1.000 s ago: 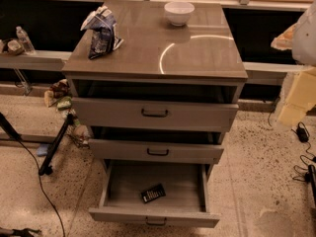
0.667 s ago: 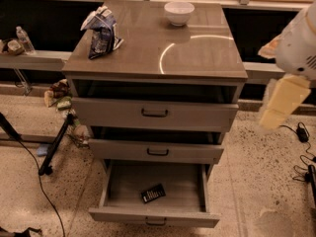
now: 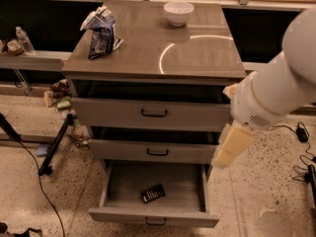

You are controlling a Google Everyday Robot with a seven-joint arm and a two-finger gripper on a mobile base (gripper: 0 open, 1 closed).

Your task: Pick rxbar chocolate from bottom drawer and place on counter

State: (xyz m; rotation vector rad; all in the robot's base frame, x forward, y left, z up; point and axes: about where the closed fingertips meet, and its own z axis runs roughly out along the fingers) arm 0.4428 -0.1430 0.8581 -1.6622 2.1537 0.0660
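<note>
Speckled floor around a grey cabinet [image 3: 89,113]. At left on the counter [image 3: 148,58], a blue-and-white chip bag [image 3: 101,32]; further along, a white bowl [image 3: 178,12] by the back edge. Below, bottom drawer [image 3: 153,216] open, black snack bar [image 3: 153,193] flat on its floor, about mid-width, nearer the front. Long axis slanted, low end left, high end right, not square to the drawer front. At right, gripper [image 3: 233,146] beside the cabinet's edge, level with the middle drawer [image 3: 148,151]; nothing visibly carried, open or closed impossible to tell. Bar down and leftward from it, so probably a descent, an inward reach and a wrist turn.
</note>
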